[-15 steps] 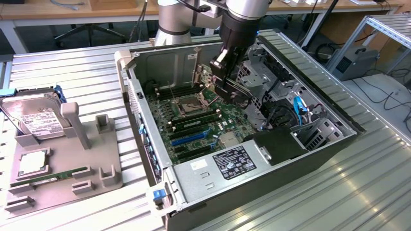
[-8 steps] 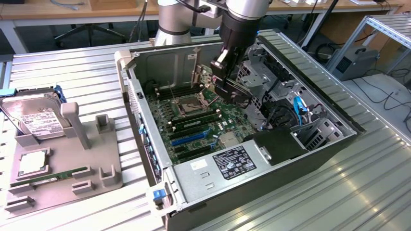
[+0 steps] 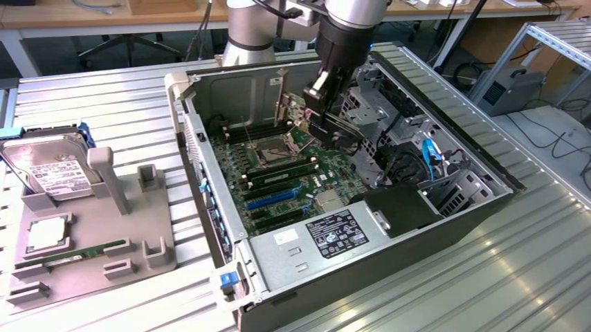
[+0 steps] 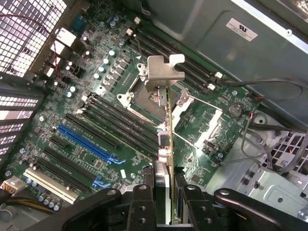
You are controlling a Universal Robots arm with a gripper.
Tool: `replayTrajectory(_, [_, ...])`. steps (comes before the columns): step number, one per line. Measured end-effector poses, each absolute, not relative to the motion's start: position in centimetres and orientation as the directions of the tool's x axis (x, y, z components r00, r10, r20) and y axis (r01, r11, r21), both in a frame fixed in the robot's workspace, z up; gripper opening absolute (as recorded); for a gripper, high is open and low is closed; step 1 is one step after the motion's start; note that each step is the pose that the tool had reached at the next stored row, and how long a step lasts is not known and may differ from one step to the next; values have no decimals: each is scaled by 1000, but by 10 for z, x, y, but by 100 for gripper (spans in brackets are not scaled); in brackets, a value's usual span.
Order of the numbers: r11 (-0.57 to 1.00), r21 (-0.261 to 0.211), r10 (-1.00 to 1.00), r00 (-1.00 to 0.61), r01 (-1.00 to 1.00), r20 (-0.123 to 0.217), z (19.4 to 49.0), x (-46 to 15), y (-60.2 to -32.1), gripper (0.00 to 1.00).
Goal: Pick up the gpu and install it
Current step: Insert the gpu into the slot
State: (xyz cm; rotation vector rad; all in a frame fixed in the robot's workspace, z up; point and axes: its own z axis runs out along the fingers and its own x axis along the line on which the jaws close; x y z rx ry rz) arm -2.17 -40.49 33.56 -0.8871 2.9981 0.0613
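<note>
gpu edge-on in jaws, bracket far end, apparently over motherboard CPU socket.

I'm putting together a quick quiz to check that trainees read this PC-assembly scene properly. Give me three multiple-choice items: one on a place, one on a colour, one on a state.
1. Where is the hard drive?
A. on the floor
B. on the grey tray at the exterior view's left
C. in the hand

2. One long slot on the motherboard stands out in which colour?
A. red
B. orange
C. blue

3. What state is the hand in?
A. open and empty
B. shut on the gpu
C. shut on a cable

Answers: B, it leans in the tray. C, the wrist view shows it blue among black slots. B, the fingers clamp the gpu edge-on above the motherboard.
</note>
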Motion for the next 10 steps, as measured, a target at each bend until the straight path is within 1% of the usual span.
replayTrajectory(10, [819,33,-572,-820,-573,-25,336,-22,-405,27])
